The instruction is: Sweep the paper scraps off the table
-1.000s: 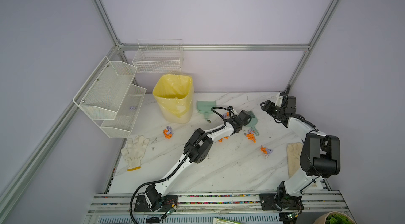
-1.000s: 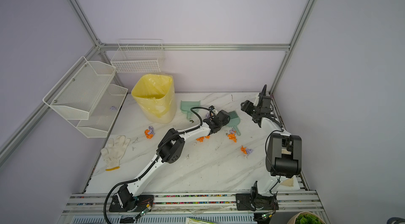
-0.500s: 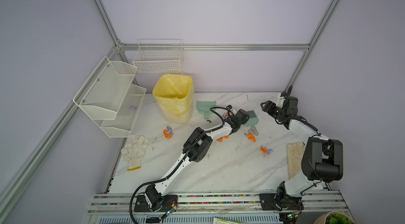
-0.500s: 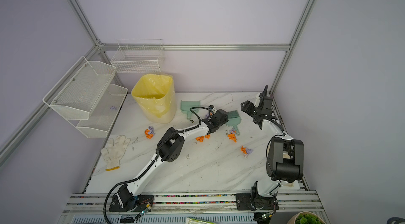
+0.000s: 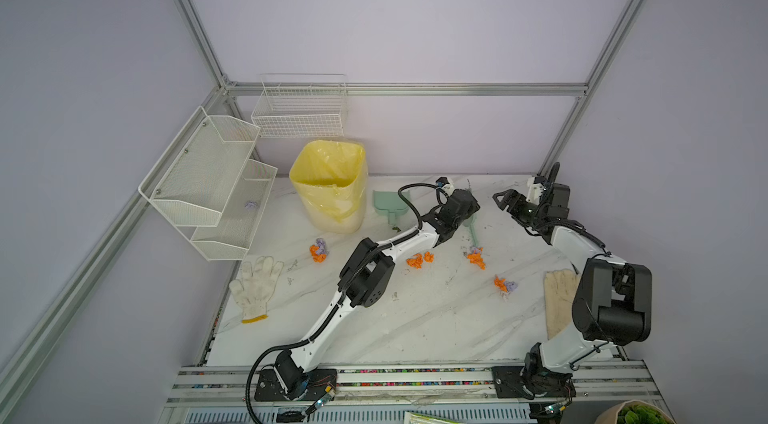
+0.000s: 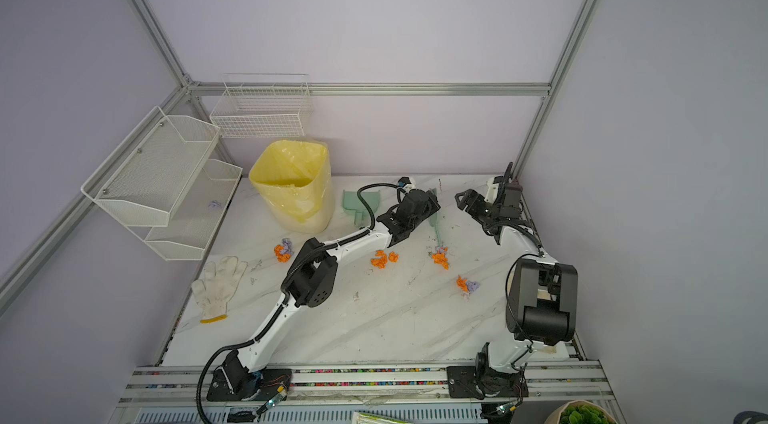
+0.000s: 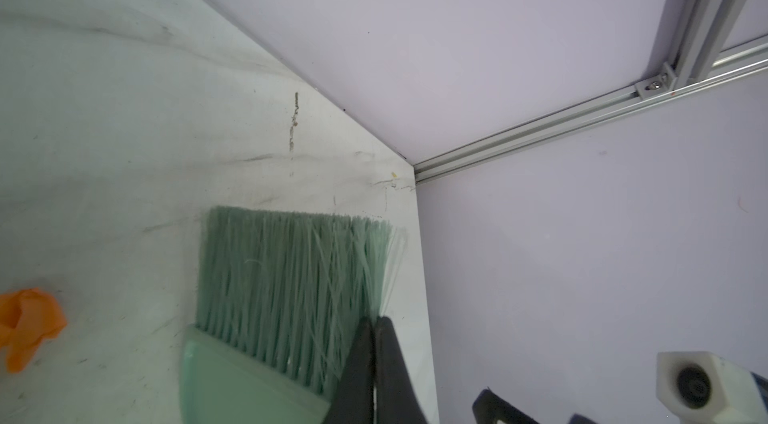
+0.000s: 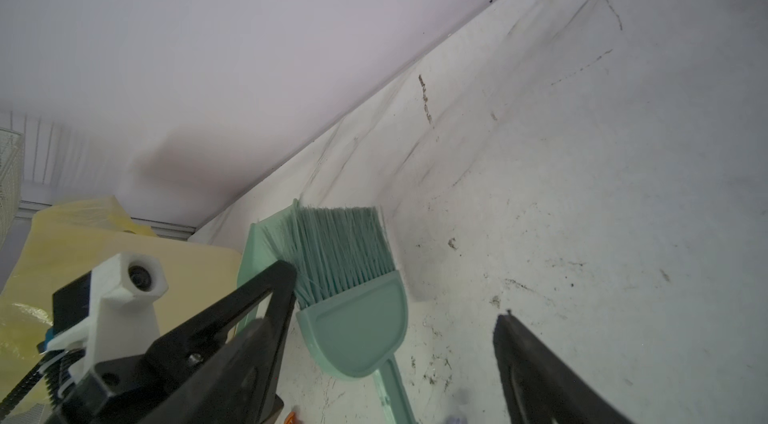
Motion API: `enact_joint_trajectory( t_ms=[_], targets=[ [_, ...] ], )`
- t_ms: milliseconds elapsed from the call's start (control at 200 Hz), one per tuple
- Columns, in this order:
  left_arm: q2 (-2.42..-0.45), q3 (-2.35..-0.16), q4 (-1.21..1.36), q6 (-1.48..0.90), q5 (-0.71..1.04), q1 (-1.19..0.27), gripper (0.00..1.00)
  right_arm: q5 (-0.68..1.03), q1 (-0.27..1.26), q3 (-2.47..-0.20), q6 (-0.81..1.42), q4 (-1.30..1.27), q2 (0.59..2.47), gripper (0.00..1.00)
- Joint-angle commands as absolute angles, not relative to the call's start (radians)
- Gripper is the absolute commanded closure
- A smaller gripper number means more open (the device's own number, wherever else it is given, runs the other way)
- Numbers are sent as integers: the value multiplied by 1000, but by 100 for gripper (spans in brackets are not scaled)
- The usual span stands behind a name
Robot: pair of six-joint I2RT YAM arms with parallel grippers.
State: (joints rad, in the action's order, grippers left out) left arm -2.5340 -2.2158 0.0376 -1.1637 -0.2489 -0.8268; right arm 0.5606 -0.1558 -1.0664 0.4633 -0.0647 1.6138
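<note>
**Top views:** In both top views the paper scraps (image 5: 419, 260) are lying in four small clusters on the counter (image 5: 415, 318). The clusters are stringing out side to side across its middle. Each wad is crumpled, so no clear long axis or pointing direction is showing. All clusters are sitting on the near side of both pincers.

The left pincer (image 5: 468, 198) is reaching over the head of the brush (image 5: 473, 235) near the back wall, with its tips hiding under the wrist. The brush is lying flat with its long axis running back to front. Its bristles are pointing at the wall and its handle end is touching one orange-lilac cluster.

The right pincer (image 5: 505, 205) is sitting just right of the brush head, jaws apart, gripping nothing. The dustpan (image 5: 388, 204) is lying beside the bin (image 5: 332, 214).

In a top view the same layout is showing: paper scraps (image 6: 384, 258), brush (image 6: 436, 231), left pincer (image 6: 432, 198), right pincer (image 6: 466, 201).

**Left wrist:** The left pincer (image 7: 375, 328) is showing its fingers pressed together with edge bristles of the brush between them. The tips are pinching the edge of the brush (image 7: 291, 276) bristles. One of the paper scraps (image 7: 29, 326), orange, is sitting on the counter (image 7: 124, 110) across the brush from the pincer, well apart.

**Right wrist:** The right pincer (image 8: 395, 305) is standing wide apart. The brush (image 8: 353, 330) head is showing between its fingers (image 8: 540, 380), not clamped. Blurred paper scraps (image 8: 291, 417) are peeking in by the handle, at the picture's edge.
</note>
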Motion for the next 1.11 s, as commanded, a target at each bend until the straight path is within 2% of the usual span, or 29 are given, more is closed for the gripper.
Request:
enact_joint_trajectory(
  t_ms=[0, 195, 520, 655, 925, 1100],
  targets=[
    [-2462, -2167, 122, -1128, -225, -815, 100, 614, -174, -1032, 519, -102, 1560, 11],
    [-2435, -2169, 123, -1076, -189, -796, 100, 668, -186, -966, 614, -184, 1539, 3],
    [-2351, -2096, 142, -1005, -184, -766, 100, 780, -186, -858, 748, -354, 1515, 3],
    [-2333, -2082, 133, -988, -172, -752, 100, 817, -186, -756, 839, -538, 1467, 3],
    [-2287, -2072, 67, -946, -186, -734, 100, 669, -125, -724, 531, -405, 1328, 3],
    [-2232, -2028, 41, -930, -200, -719, 100, 437, 45, -757, 343, -290, 1251, 3]
  ],
)
